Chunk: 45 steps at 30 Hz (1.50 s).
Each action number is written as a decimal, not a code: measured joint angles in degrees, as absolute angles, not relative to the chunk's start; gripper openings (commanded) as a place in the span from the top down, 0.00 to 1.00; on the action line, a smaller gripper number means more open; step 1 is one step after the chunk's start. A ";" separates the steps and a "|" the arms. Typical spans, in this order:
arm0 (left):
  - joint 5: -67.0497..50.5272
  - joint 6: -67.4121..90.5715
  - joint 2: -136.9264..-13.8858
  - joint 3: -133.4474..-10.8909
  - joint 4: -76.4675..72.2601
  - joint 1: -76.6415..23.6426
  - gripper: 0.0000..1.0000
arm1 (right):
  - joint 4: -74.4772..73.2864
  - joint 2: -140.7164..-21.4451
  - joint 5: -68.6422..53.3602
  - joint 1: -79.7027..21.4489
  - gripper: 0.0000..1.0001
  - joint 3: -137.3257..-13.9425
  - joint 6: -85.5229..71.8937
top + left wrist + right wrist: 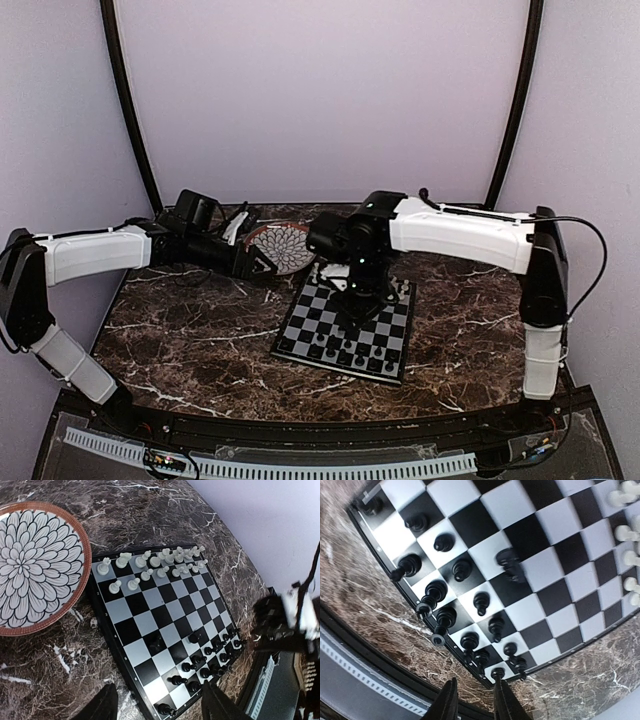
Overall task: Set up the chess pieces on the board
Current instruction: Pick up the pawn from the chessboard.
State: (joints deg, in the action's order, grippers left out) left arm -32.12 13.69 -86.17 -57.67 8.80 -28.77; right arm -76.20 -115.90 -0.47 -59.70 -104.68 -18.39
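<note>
The board (385, 330) lies mid-table with black chess pieces (340, 352) along its near edge. In the left wrist view, white pieces (150, 565) fill the board's (150, 622) two far rows and black pieces (210, 655) crowd the near right side. One black piece (156, 642) stands apart toward the middle. My left gripper (157, 683) hovers open near the board's far left corner, holding nothing. My right gripper (475, 680) hangs above the board, open a little with nothing between its fingers. A black corner piece (497, 672) sits beside its right fingertip.
A round plate with a white petal pattern and brown rim (86, 555) sits against the board's far left side, also seen under the left arm (283, 245). Dark marble tabletop (190, 340) surrounds the board. A raised black rail (380, 670) runs along the table's near edge.
</note>
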 measured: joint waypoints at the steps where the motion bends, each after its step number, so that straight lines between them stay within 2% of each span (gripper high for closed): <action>1: -32.36 12.95 -86.17 -57.67 8.80 -28.77 0.42 | -74.87 -113.67 -0.82 -58.76 0.76 -103.42 -18.48; 5: -32.69 4.89 -87.42 -60.25 11.38 -29.89 0.44 | -69.08 -106.76 -1.76 -54.15 0.76 -98.21 -18.70; 10: -28.77 -5.32 -95.15 -71.26 16.99 -34.09 0.48 | -63.26 -102.89 -1.78 -49.52 0.76 -92.75 -18.33; 18: -20.40 -14.87 -106.89 -81.14 27.09 -41.60 0.50 | -59.29 -100.01 -1.23 -48.31 0.76 -86.46 -15.59; 25: -14.85 -16.49 -112.09 -85.32 31.73 -44.99 0.50 | -56.77 -97.69 -1.04 -46.70 0.76 -83.68 -14.76; 32: -9.82 -17.32 -114.76 -87.09 33.12 -45.56 0.57 | -55.48 -96.40 -0.93 -46.50 0.76 -81.28 -14.83; 45: -10.55 -17.58 -118.02 -89.62 33.58 -46.59 0.63 | -54.70 -95.83 -1.04 -46.50 0.76 -78.67 -15.53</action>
State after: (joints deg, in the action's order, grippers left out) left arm -10.55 -17.58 -118.02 -89.62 33.58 -46.59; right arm -54.70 -95.83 -1.04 -46.50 -78.67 -15.53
